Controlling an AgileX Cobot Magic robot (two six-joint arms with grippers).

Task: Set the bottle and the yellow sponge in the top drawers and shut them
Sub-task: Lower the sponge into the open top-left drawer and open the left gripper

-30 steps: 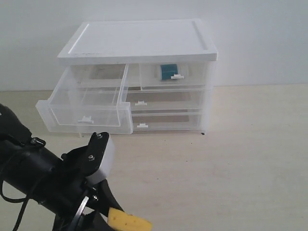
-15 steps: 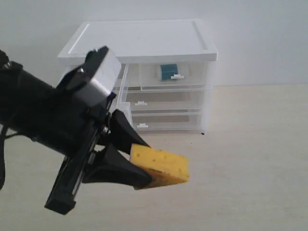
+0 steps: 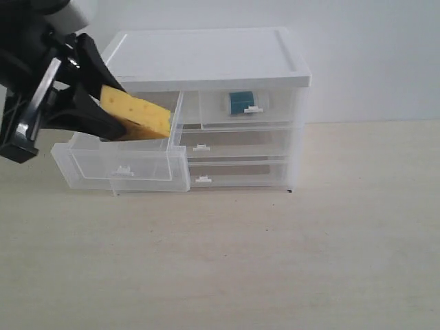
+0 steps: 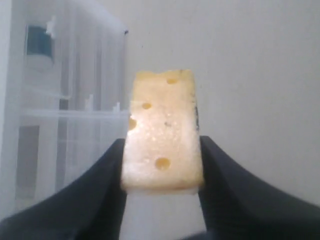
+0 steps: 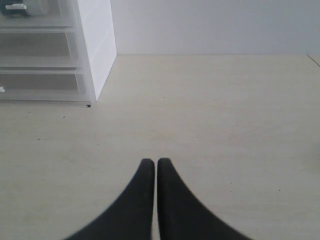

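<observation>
Left gripper (image 3: 118, 110): clamped on the sponge (image 3: 137, 115), jaws spread to the sponge's width. It grips the sponge's rear end, so most of the sponge projects forward. I judge this overhang lets the sponge enter without the fingers striking drawer walls.

Sponge: held tilted over the left top drawer (image 3: 124, 167), which stands pulled out from the cabinet (image 3: 199, 62). The sponge is not yet released.

Bottle (image 3: 240, 103): inside the right top drawer (image 3: 282, 110), which is pushed home in the cabinet.

Right gripper (image 5: 156, 167): fingers together and empty, low over the table (image 5: 225, 125), clear of the cabinet and presumably parked out of the way.

Outstanding: drop the sponge, then shut that drawer.
</observation>
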